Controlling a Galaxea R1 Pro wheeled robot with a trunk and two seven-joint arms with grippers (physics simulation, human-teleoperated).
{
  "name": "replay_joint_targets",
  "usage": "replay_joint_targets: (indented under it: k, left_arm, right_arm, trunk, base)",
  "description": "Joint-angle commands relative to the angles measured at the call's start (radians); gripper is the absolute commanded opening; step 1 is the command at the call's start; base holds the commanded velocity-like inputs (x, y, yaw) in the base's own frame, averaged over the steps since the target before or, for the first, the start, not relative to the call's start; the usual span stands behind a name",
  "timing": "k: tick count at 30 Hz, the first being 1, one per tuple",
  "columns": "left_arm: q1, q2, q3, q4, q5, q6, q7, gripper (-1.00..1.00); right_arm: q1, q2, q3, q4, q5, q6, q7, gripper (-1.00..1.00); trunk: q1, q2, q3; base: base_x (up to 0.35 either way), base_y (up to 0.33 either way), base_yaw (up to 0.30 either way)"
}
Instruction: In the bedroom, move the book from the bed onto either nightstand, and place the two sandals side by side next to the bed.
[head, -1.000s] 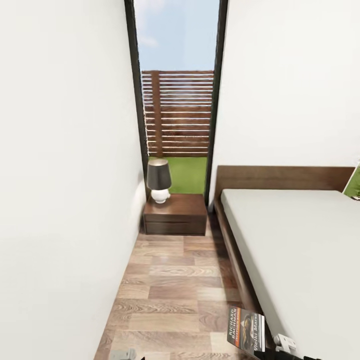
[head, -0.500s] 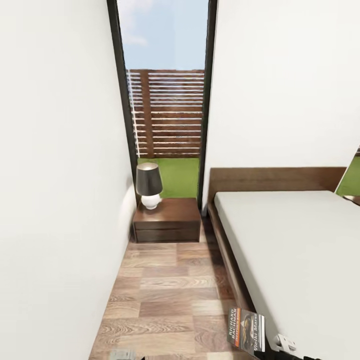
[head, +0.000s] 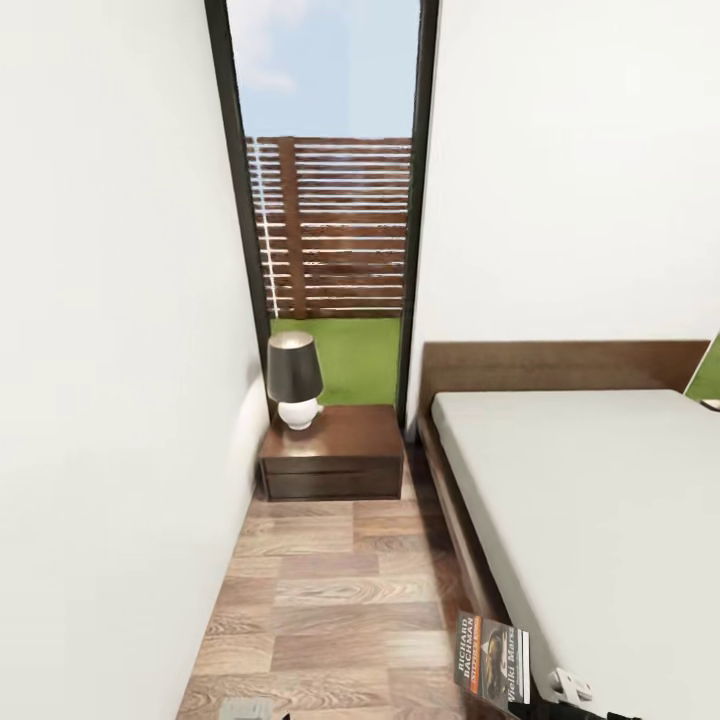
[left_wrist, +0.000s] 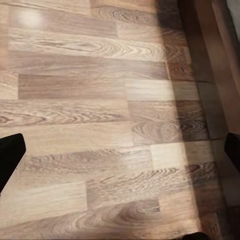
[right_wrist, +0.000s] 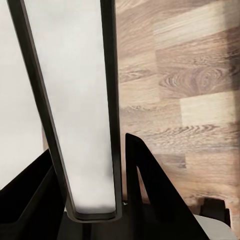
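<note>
So right hand (right_wrist: 95, 200) is clamped on the book (head: 491, 660), held upright btw its fingers, just beside the bed (head: 600, 500); nightstand (head: 332, 452) well ahead. Left hand (left_wrist: 120, 155) spread wide over floor.

The right gripper (right_wrist: 90, 200) grips the book (right_wrist: 75, 100) edge-on between its two dark fingers (right_wrist: 150, 190); the book's pale page block runs away from the camera, framed by thin dark covers, above the wood-plank floor (right_wrist: 190, 75)
</note>
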Motion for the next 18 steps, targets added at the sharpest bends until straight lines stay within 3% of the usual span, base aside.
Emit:
replay_joint_targets:
  k: [1, 18]
  left_arm:
    - [-0.001, 0.0, -0.001, 0.002, 0.009, -0.001, -0.004, 1.0]
    - [-0.001, 0.0, -0.001, 0.002, 0.009, -0.001, -0.004, 1.0]
  right_arm:
    - [-0.001, 0.0, -0.008, -0.001, -0.004, 0.01, 0.004, -1.0]
    - [-0.001, 0.0, -0.007, -0.001, -0.004, 0.01, 0.003, -1.0]
  trunk:
    - [0.001, -0.001, -0.001]
    - [0.001, -0.001, -0.001]
  base:
    - [0.307, 0.0, 0.0]
    - [0.324, 0.0, 0.0]
